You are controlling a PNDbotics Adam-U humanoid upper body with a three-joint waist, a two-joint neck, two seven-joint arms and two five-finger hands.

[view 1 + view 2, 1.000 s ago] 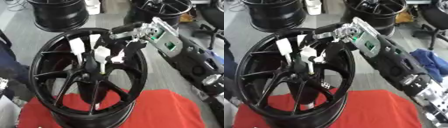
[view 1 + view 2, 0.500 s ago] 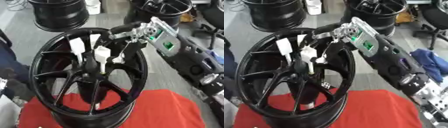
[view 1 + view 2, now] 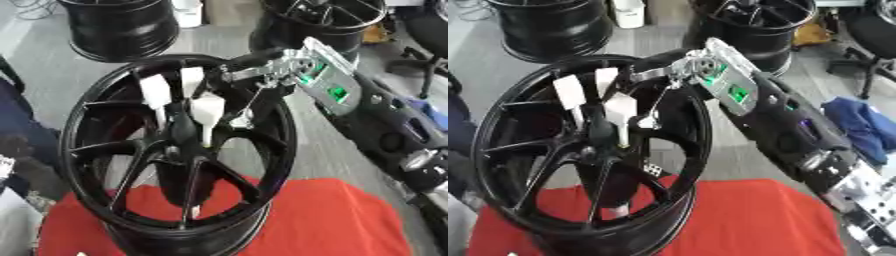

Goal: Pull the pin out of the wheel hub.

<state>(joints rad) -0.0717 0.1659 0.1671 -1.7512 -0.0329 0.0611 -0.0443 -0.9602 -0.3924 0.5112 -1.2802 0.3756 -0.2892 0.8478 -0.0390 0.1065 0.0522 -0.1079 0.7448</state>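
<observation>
red cloth (image 3: 332, 220): closest thing to the camera, spread under the wheel, lower rim sits right on it.

wheel hub (image 3: 179, 165): black multi-spoke wheel lying pretty much flat on the cloth, open face up and a bit tilted.

pins (image 3: 208, 111): three white tab-looking pieces sticking up around the center of the wheel. One nearer the middle, two more just up and left of it (image 3: 156, 92). They look seated in the hub, but I can't tell how deep.

right hand (image 3: 677, 75): comes in from the right and reaches over the top rim. Fingers are curled down inside the wheel right next to the nearest white pin. Honestly can't tell whether it's pinching the pin or just touching it.

right forearm (image 3: 785, 120): black, with a silver plate and green lights near the wrist.

other wheels (image 3: 122, 27): more black rims on the floor further back.
</observation>
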